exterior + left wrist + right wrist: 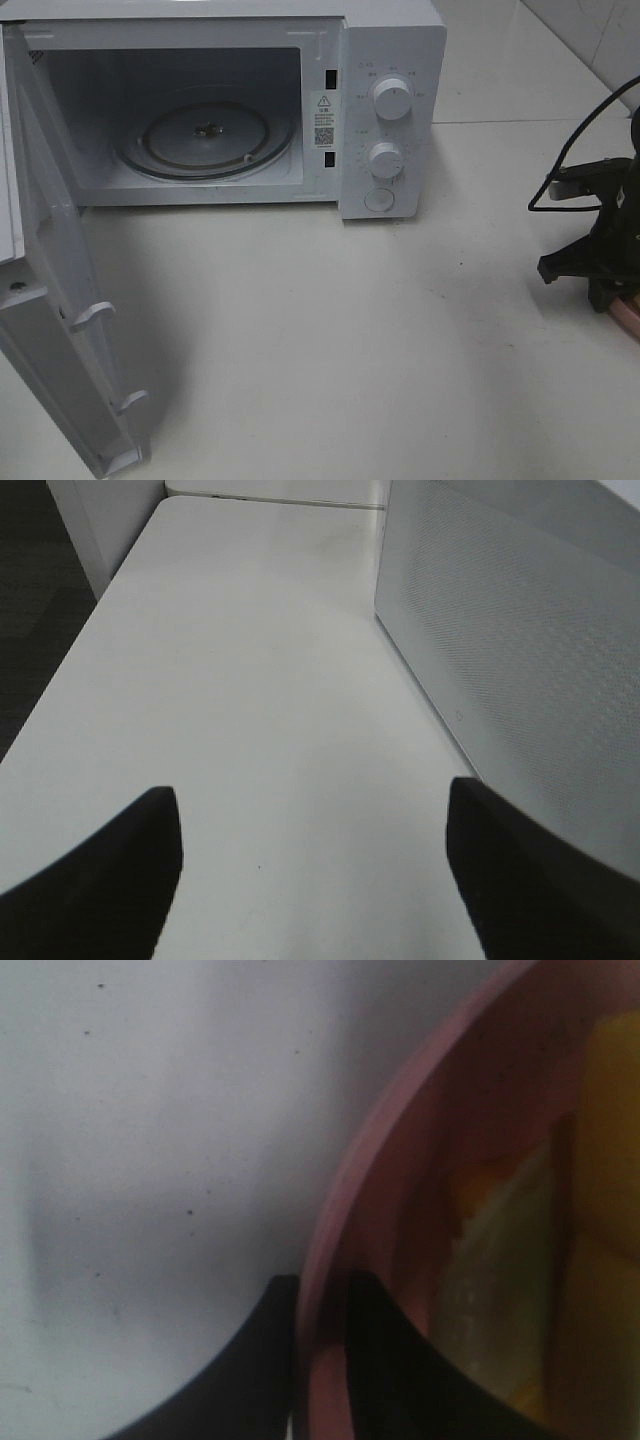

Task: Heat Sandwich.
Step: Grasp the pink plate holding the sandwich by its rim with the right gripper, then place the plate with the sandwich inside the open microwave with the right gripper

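**Q:** What is on the left?

**A:** The left gripper hangs over the bare white table. Its two dark fingers are spread wide and hold nothing. It is beside the outer face of the microwave door. The door is swung fully open, probably so the oven can be loaded.

**Q:** And in the middle?

**A:** A white microwave stands at the back of the table. The glass turntable inside has nothing on it. Two round knobs sit on the panel to the right of the cavity.

**Q:** Where is the sandwich?

**A:** At the far right, well apart from the oven. The sandwich is pale bread with yellow filling, and it lies on a pink plate. Only a sliver of the plate shows in the high view.

**Q:** What is the right arm doing?

**A:** The right gripper straddles the plate's rim, with one finger outside it and one inside. The fingers look pressed together on the rim, pinching it. It does not touch the sandwich. Gripping the rim would let the arm carry the plate and the food together, so I judge the carry to the oven has not yet begun.
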Robot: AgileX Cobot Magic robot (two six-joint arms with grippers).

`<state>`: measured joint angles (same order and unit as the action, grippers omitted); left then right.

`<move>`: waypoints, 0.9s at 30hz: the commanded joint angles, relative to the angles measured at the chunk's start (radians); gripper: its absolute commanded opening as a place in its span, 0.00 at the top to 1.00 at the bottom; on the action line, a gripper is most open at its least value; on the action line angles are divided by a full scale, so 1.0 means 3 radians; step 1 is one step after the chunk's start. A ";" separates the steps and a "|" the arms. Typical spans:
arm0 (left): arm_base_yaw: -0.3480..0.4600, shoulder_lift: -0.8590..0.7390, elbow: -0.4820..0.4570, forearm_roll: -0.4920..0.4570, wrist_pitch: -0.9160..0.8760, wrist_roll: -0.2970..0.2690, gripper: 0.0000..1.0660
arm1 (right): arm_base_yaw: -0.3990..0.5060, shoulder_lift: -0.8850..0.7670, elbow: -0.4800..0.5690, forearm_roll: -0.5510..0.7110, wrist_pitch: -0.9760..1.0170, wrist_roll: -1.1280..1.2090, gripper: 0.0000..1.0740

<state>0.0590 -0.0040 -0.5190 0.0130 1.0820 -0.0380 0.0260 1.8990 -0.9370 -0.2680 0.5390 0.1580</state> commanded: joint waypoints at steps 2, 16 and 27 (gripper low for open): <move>-0.0023 -0.0013 0.0010 0.0000 -0.0043 0.0003 0.33 | -0.0007 0.0017 0.0047 0.0027 0.0083 0.0037 1.00; -0.0023 -0.0013 0.0010 0.0000 -0.0043 0.0003 0.33 | 0.0003 -0.0050 0.0047 -0.0083 0.0173 0.0007 1.00; -0.0023 -0.0013 0.0010 0.0000 -0.0043 0.0003 0.33 | 0.0003 -0.0220 0.0043 -0.0160 0.0307 0.0007 1.00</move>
<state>0.0590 -0.0040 -0.5190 0.0130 1.0820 -0.0380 0.0260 1.8430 -0.9320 -0.3140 0.6050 0.1540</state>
